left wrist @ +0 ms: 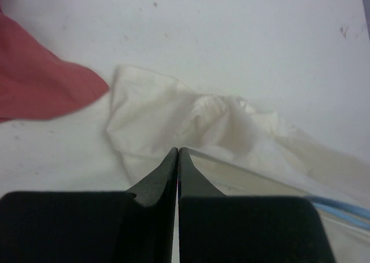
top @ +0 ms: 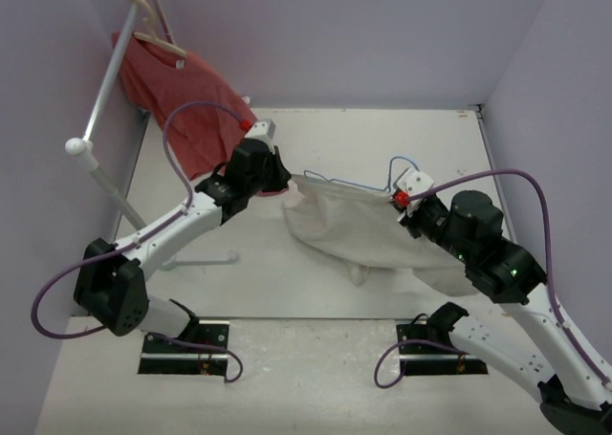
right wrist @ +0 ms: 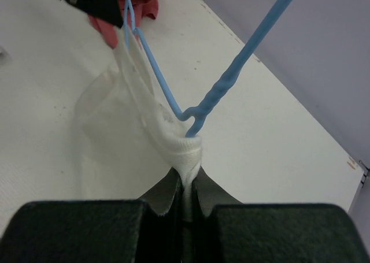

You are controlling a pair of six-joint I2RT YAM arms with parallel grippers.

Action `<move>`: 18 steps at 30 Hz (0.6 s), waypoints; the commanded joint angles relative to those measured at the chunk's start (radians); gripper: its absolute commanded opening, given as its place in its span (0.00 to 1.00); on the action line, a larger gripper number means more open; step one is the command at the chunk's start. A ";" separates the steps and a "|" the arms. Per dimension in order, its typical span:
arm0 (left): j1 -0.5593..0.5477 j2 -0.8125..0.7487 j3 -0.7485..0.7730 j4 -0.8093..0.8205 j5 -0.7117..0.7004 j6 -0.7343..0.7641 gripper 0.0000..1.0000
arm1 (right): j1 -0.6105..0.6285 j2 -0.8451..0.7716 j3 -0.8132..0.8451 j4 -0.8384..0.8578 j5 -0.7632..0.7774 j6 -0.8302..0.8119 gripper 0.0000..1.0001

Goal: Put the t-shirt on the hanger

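Observation:
The white t-shirt (top: 359, 227) lies crumpled mid-table, its upper edge stretched between my two grippers. The light-blue wire hanger (top: 360, 184) has only its right arm inside it, its hook sticking up beside the right gripper. My right gripper (right wrist: 186, 173) is shut on the t-shirt's ribbed collar (right wrist: 188, 150); the hanger's twisted neck (right wrist: 222, 89) comes out through the collar just above the tips. My left gripper (left wrist: 177, 151) is shut at the t-shirt's (left wrist: 173, 113) left edge, where a taut fold runs off to the right. A bit of hanger wire (left wrist: 344, 208) shows beside the cloth.
A red t-shirt (top: 186, 105) hangs on a pale wooden hanger (top: 158, 29) from a white rail (top: 107, 81) at the back left, close behind the left gripper (top: 282, 180). Lavender walls enclose the table on three sides.

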 commanded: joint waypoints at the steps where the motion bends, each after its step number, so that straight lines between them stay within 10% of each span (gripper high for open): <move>1: 0.060 -0.028 0.174 -0.093 0.003 0.078 0.00 | -0.002 -0.007 0.026 -0.019 -0.034 -0.040 0.00; 12: 0.051 -0.011 0.369 -0.131 0.141 0.080 0.00 | -0.002 0.062 0.084 -0.059 0.049 -0.004 0.00; 18: -0.135 -0.025 0.352 -0.080 0.129 0.054 0.00 | -0.004 0.144 0.116 0.102 0.017 0.053 0.00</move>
